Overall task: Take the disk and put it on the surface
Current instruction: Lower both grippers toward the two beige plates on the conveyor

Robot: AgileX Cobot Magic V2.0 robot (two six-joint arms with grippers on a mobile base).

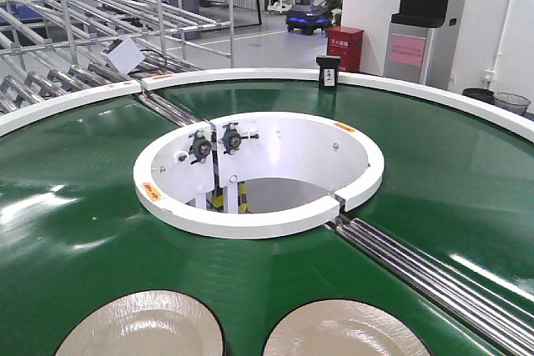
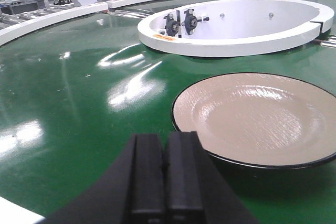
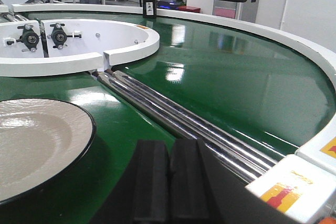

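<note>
Two beige disks with dark rims lie flat on the green conveyor belt (image 1: 75, 206): a left disk (image 1: 142, 327) and a right disk (image 1: 342, 333), both cut off by the bottom edge. In the left wrist view, my left gripper (image 2: 166, 141) is shut and empty, low over the belt, just left of a disk (image 2: 257, 116). My right gripper (image 3: 169, 149) is also shut and empty, with a disk (image 3: 37, 142) to its left. The dark taped tabletop is out of view. Neither gripper shows in the front view.
A white inner ring (image 1: 259, 214) with two black bearings (image 1: 215, 142) sits at the belt's centre. Steel rollers (image 3: 178, 116) cross the belt right of the right gripper. A white outer rim (image 3: 304, 51) bounds the belt, with metal racks (image 1: 75, 14) beyond.
</note>
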